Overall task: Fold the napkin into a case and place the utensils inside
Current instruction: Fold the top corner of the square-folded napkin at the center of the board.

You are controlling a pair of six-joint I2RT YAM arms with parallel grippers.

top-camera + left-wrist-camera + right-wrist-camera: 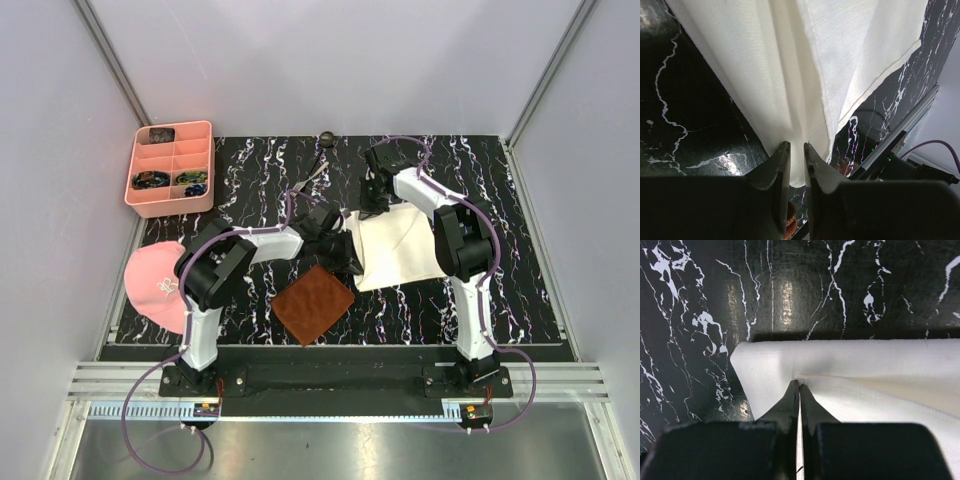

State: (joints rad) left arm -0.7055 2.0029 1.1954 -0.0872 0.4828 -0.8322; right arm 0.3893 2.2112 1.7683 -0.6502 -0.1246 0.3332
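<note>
The cream-white napkin lies partly folded right of centre on the black marbled table. My left gripper is at its near-left corner. In the left wrist view the left gripper is shut on the napkin, whose pleats run into the narrow gap between the jaws. My right gripper is at the far-left corner. In the right wrist view the right gripper is shut, pinching a fold of the napkin. A dark spoon and a grey fork lie at the back. No case shows.
A brown textured mat lies just in front of the left gripper. A pink compartment tray stands at the back left, and a pink cap lies at the left edge. Grey walls enclose the table.
</note>
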